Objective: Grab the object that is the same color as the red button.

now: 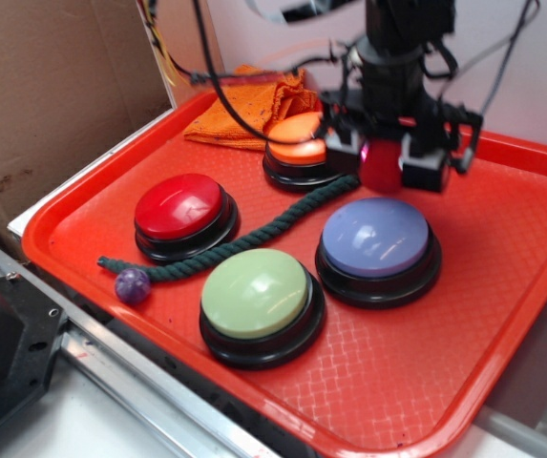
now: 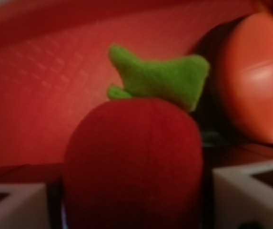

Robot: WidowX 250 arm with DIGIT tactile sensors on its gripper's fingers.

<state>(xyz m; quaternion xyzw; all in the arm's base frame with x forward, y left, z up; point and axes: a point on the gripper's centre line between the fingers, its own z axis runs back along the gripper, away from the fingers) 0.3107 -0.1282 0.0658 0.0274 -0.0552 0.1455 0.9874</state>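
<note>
In the exterior view the hand [image 1: 385, 162] is smeared with motion blur, and the arm above it is cut off by the top edge. Only a blurred red patch of the fruit [image 1: 382, 167] shows between the fingers. The orange button [image 1: 298, 148] is partly covered at its 3 o'clock side by the hand. In the wrist view everything is soft; the fruit [image 2: 134, 167] runs off the bottom edge, and the orange button [image 2: 255, 78] is cut at 3 o'clock.
</note>
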